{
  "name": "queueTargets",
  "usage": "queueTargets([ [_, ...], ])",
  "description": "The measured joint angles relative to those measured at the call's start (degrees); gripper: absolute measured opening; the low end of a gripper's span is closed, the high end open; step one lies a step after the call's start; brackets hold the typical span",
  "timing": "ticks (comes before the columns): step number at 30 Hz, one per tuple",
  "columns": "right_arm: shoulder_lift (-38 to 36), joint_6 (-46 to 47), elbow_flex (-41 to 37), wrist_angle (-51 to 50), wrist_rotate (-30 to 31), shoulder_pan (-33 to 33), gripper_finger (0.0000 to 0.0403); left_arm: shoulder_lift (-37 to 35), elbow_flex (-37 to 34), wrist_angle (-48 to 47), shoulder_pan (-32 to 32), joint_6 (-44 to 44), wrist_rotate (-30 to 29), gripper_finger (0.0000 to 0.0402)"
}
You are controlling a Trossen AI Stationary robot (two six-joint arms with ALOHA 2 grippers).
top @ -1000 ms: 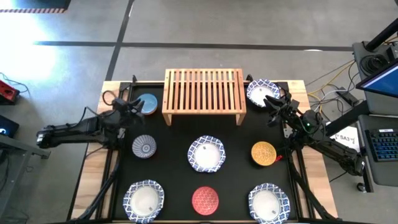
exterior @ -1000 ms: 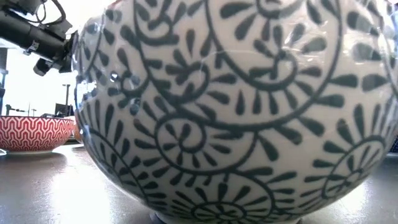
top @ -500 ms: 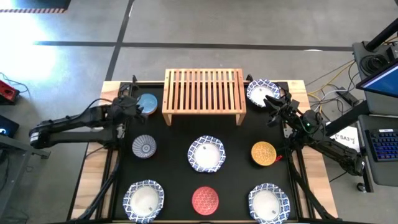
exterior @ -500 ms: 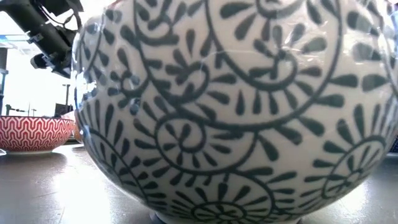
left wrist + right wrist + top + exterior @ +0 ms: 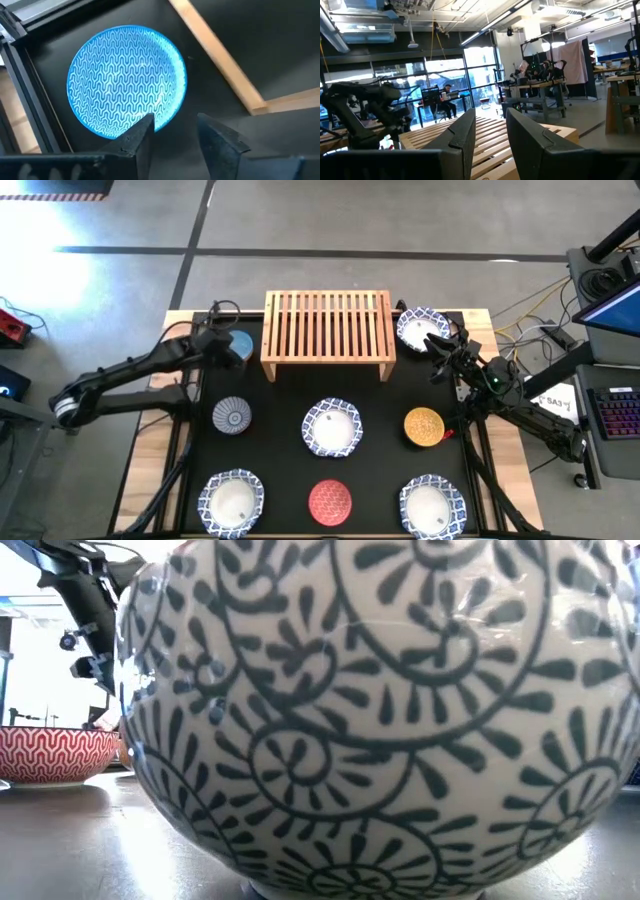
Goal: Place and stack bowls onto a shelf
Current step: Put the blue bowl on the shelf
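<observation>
The blue bowl (image 5: 240,345) stands on the black mat at the far left, beside the light-wood shelf (image 5: 327,330). It is left of centre in the left wrist view (image 5: 125,80). My left gripper (image 5: 224,344) is open just over the bowl's rim (image 5: 177,125), with one fingertip (image 5: 147,125) in front of the rim and the other beside the bowl. I cannot tell whether it touches. My right gripper (image 5: 438,358) is open and empty (image 5: 490,122), next to a white blue-rimmed bowl (image 5: 422,328) at the shelf's right end. It points level across the shelf top (image 5: 485,142).
On the mat stand a grey-blue bowl (image 5: 232,416), a white bowl (image 5: 332,427), a yellow bowl (image 5: 424,426), and along the near edge a white bowl (image 5: 231,502), a red bowl (image 5: 330,502) and a white bowl (image 5: 432,506). The shelf's leg (image 5: 220,60) is close to the blue bowl.
My left gripper has gone toward the table's far edge and to the right, from beside the grey-blue bowl's far side to the blue bowl. The right arm has kept still.
</observation>
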Motion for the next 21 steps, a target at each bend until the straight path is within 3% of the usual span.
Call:
queueTargets([
  [9,0.02,0.00,0.00,0.02,0.01,0.00,0.0098,8.44,0.01,0.52,0.20,1.12,1.57,0.0150],
  [21,0.02,0.00,0.00,0.00,0.01,0.01,0.0098,14.10,-0.06,3.67,0.20,2.97,1.39,0.0149],
])
